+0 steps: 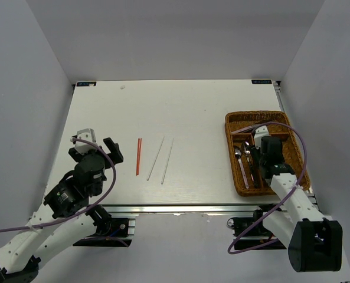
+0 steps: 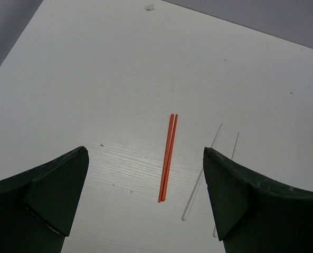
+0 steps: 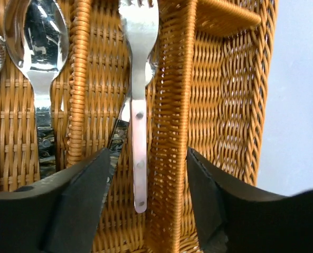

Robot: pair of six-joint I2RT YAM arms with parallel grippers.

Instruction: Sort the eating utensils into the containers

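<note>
A pair of red-orange chopsticks lies tight together on the white table, with two white chopsticks just to its right. My left gripper is open and empty, left of them. In the left wrist view the red pair lies ahead between my fingers and the white ones towards the right finger. The wicker tray stands at the right. My right gripper hangs open and empty over it, above a pink-handled fork lying in a narrow compartment beside a divider.
A silver spoon lies in the compartment to the left, and a dark-handled utensil lies partly under the fork. Several utensils lie in the tray's left compartments. The table's right edge runs close beside the tray.
</note>
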